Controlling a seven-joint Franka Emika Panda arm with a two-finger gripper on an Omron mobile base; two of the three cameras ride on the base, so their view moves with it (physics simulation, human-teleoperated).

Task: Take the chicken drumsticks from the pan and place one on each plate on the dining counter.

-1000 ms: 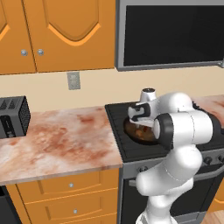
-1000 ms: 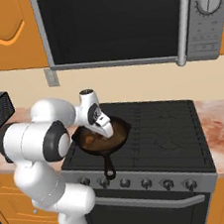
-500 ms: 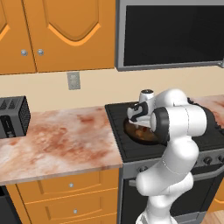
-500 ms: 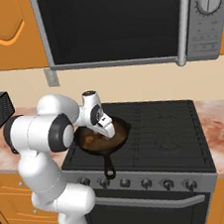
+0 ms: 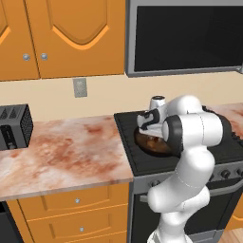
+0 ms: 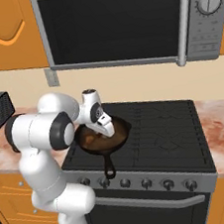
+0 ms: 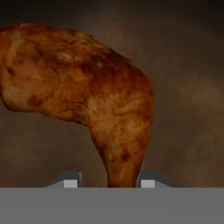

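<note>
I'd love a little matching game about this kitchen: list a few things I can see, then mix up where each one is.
Things:
1. pan
2. toaster
3. microwave
4. chicken drumstick

Places:
A. mounted on the wall above the stove
B. on the marbled worktop, far left
C. on the stove's near left burner
D. between the pincer's two tips

Pairs: 1-C, 2-B, 3-A, 4-D
</note>
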